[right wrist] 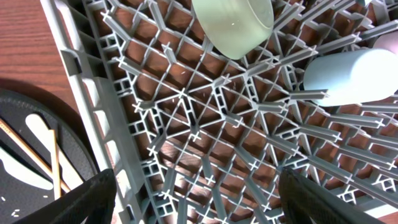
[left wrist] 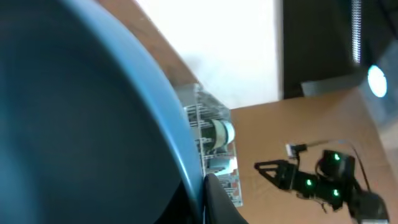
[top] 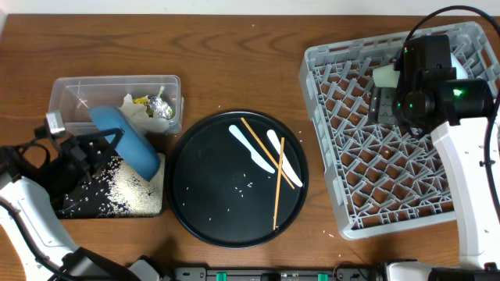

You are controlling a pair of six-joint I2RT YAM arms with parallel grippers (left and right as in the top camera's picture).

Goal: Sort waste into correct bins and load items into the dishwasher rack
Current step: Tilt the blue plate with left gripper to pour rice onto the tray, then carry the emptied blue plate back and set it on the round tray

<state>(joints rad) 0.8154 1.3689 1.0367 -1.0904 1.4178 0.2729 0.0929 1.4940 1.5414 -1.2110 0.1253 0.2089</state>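
My left gripper is shut on the rim of the blue bowl and holds it tilted over the shallow black tray, where rice grains lie heaped. In the left wrist view the bowl fills the left half of the frame, with my fingers clamped on its edge. My right gripper is open and empty above the grey dishwasher rack. A pale green cup and a light blue cup lie in the rack. The clear tub holds tissue, a yellow-green wrapper and foil.
The large round black tray in the middle carries two white utensils and two wooden chopsticks, with a few loose rice grains. Its edge shows in the right wrist view, left of the rack wall.
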